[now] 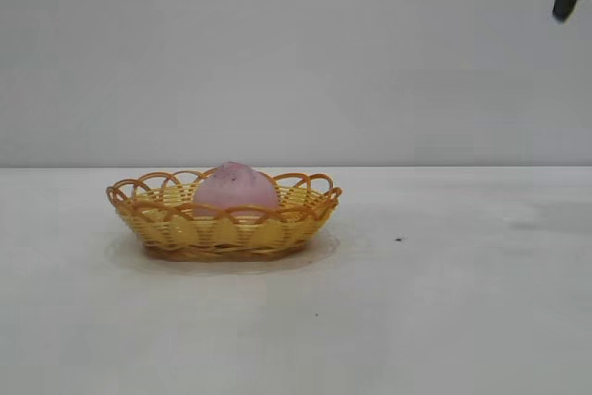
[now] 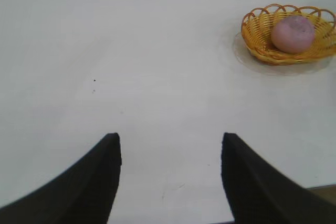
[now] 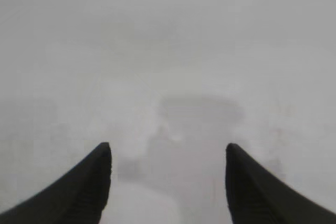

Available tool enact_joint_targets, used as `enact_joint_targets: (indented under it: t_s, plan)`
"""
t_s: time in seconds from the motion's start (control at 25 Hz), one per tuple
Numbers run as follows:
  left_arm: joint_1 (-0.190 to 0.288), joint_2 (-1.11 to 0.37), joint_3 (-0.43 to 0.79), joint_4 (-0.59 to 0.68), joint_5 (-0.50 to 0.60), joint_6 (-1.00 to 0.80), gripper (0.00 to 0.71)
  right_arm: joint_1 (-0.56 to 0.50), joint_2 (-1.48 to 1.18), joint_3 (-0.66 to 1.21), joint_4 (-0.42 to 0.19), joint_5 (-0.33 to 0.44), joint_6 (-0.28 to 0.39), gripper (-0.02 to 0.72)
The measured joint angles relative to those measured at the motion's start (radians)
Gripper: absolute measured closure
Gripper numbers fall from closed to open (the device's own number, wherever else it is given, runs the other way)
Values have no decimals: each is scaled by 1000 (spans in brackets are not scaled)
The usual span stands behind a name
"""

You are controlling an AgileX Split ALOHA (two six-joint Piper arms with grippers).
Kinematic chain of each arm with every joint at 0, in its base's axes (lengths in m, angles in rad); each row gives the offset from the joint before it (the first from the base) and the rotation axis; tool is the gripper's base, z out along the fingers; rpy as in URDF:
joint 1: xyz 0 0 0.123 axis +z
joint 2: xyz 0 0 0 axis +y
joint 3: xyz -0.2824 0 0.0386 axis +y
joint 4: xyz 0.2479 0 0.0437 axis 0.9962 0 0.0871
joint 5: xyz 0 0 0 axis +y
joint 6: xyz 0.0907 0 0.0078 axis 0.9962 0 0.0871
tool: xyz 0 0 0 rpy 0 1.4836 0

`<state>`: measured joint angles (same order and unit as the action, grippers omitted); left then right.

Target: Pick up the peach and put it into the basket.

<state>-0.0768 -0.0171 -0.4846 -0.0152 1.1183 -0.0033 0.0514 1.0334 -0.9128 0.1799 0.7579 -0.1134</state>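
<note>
Well apart: peach (image 1: 235, 187), right tool (image 3: 168, 153).

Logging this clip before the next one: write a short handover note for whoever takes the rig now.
Left gripper: open, empty, over bare table, away from the basket.
Right gripper: open, empty, raised at the exterior view's top right, only bare table under it.
Peach: sitting inside the wicker basket, which stands left of centre on the table.
Done: peach is in the basket, released.
Left: nothing for the peach, as far as I can see; just park the arms.
</note>
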Motion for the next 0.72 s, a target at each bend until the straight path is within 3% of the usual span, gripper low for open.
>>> enact_joint_targets:
  t_s: [0.16, 0.36, 0.52, 0.72]
  plan:
    - [0, 0, 0, 0, 0, 0, 338, 0, -206, 128, -2, 177, 13, 262]
    - [0, 0, 0, 0, 0, 0, 338, 0, -406, 144, -48, 408, 55, 262]
    - [0, -2, 0, 0, 0, 0, 338, 0, -520, 156, -73, 487, 69, 262]
    - [0, -2, 0, 0, 0, 0, 338, 0, -698, 273, -86, 495, 71, 262]
